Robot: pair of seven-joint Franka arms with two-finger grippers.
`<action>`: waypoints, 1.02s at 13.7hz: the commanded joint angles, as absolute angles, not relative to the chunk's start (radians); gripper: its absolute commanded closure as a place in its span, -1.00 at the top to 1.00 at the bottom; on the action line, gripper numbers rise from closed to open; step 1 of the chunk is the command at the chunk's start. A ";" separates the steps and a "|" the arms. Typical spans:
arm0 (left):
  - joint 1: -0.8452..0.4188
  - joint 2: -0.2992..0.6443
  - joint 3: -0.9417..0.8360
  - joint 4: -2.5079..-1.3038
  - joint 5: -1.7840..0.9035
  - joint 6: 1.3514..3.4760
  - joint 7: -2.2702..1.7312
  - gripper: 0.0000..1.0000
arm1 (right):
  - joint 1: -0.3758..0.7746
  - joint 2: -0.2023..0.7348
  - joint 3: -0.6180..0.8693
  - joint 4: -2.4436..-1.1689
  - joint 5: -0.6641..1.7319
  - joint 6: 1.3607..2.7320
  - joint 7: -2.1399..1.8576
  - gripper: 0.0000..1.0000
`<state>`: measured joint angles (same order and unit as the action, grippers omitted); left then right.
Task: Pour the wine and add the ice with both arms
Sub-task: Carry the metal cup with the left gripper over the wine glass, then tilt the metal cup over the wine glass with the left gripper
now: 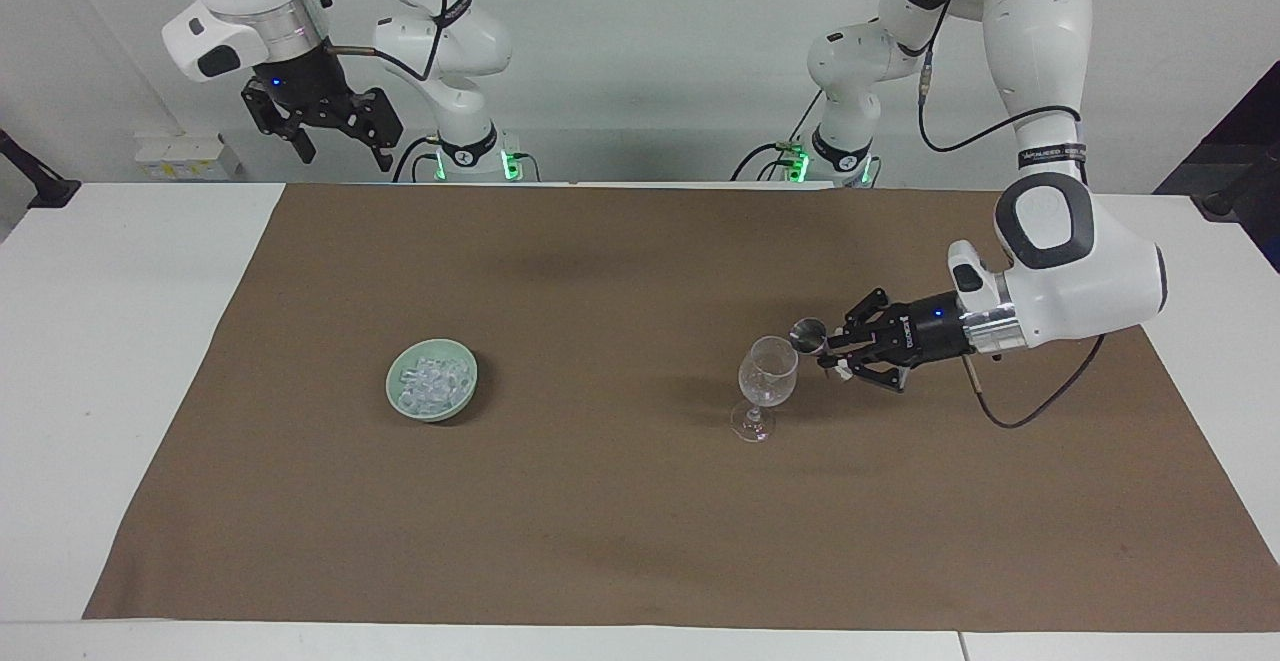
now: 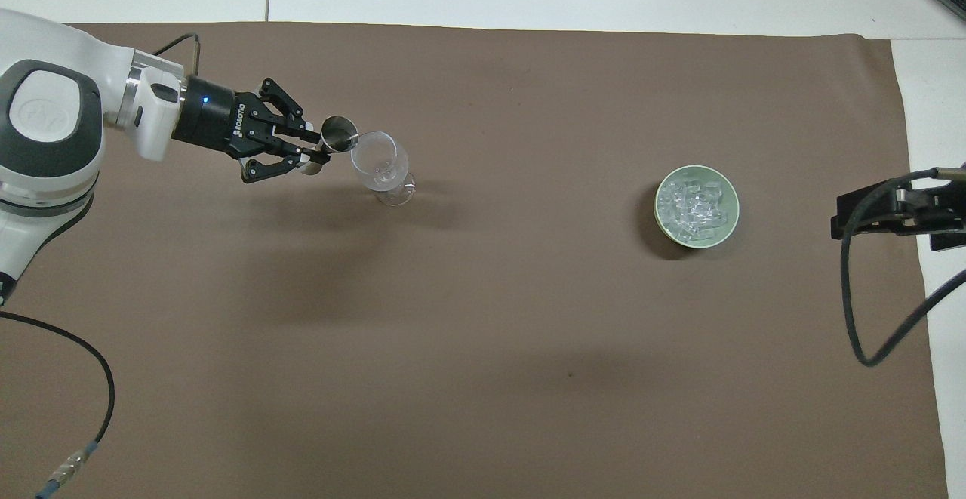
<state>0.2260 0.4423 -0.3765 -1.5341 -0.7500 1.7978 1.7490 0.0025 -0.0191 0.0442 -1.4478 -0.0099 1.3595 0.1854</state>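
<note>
The left gripper, clamped on a small metal jigger tipped at the wine glass rim, should roll slowly, apparently touching it, while the open right gripper waits high above the mat's right side, well apart from the ice in its green bowl.
</note>
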 commanded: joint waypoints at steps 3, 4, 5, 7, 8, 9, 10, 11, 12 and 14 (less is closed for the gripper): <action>0.178 0.417 -0.357 -1.526 -0.680 1.847 1.715 -1.00 | -0.009 -0.037 0.043 -1.468 0.014 1.364 0.175 1.00; 0.178 0.414 -0.357 -1.526 -0.669 1.856 1.710 -1.00 | -0.009 -0.037 0.043 -1.468 0.014 1.364 0.175 1.00; 0.169 0.404 -0.356 -1.525 -0.666 1.858 1.691 -1.00 | -0.009 -0.037 0.043 -1.468 0.014 1.364 0.175 1.00; 0.161 0.402 -0.354 -1.514 -0.643 1.858 1.680 -1.00 | -0.009 -0.037 0.043 -1.468 0.014 1.364 0.175 1.00; 0.155 0.402 -0.356 -1.509 -0.618 1.858 1.661 -1.00 | -0.009 -0.037 0.043 -1.468 0.014 1.364 0.175 1.00; 0.150 0.400 -0.356 -1.505 -0.589 1.856 1.639 -1.00 | -0.009 -0.037 0.043 -1.468 0.014 1.364 0.175 1.00; 0.150 0.400 -0.357 -1.502 -0.572 1.856 1.625 -1.00 | -0.009 -0.037 0.043 -1.468 0.014 1.364 0.175 1.00; 0.150 0.391 -0.357 -1.503 -0.571 1.855 1.624 -1.00 | -0.009 -0.037 0.043 -1.468 0.014 1.364 0.175 1.00; 0.150 0.382 -0.357 -1.506 -0.571 1.849 1.623 -1.00 | -0.009 -0.037 0.043 -1.468 0.014 1.364 0.175 1.00; 0.149 0.382 -0.357 -1.503 -0.571 1.851 1.618 -1.00 | -0.009 -0.037 0.043 -1.468 0.014 1.364 0.175 1.00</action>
<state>0.1683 0.4029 -0.3755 -1.5021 -0.5923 1.8479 1.6446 0.0025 -0.0191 0.0442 -1.4478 -0.0099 1.3595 0.1854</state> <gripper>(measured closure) 0.784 0.000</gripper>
